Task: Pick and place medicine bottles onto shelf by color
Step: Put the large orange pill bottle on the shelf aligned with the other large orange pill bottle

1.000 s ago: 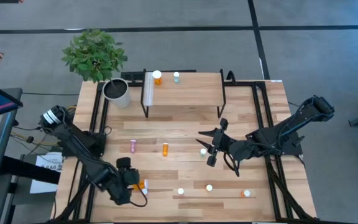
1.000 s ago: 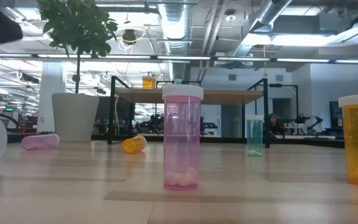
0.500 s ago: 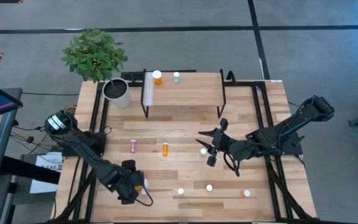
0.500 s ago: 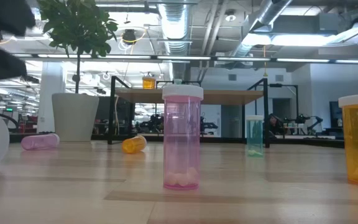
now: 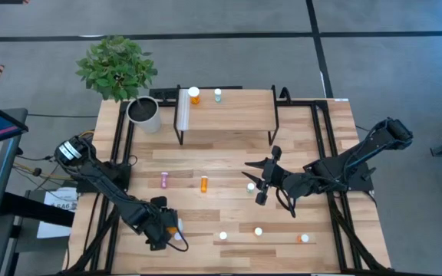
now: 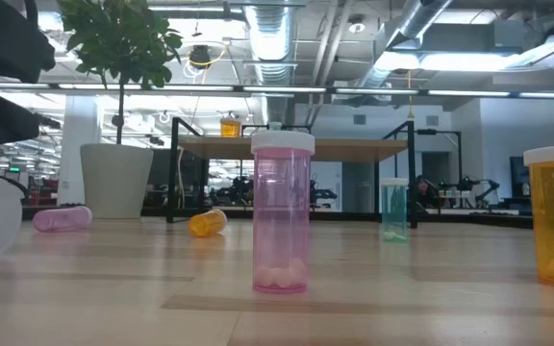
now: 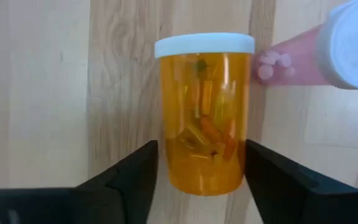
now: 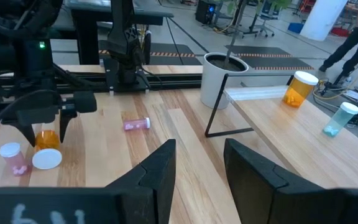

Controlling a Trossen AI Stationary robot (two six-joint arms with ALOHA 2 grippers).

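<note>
the orange bottle (image 7: 204, 112) is lying on its side near the table's front-left corner, white cap on, full of orange pills, and the left gripper (image 7: 201, 177) is sitting right around it with a finger on each side. the fingers are apart and i can't tell if they're actually touching the plastic yet, so i'm not calling it a grip. doing this step well probably means squeezing low on the body, not on the cap, and going straight up, because a pink bottle (image 7: 303, 53) and a white cap (image 7: 352, 42) are crowding just beside it and a sideways drag would likely knock them. from there it's heading for the shelf (image 5: 229, 115) at the table's back edge, where an orange bottle (image 5: 195, 95) and a teal bottle (image 5: 218, 94) are already standing near the shelf's back edge, so orange next to orange seems like the call. the right gripper (image 8: 197, 165) is waiting over the middle of the table toward the right edge, fingers apart, holding nothing. hard-to-see stuff: from above the arm is covering most of the target bottle, only a sliver of orange is peeking out. in the low view the left arm is just a dark blob cut off at the side, and the big orange bottle at the other edge is cropped too.
</note>
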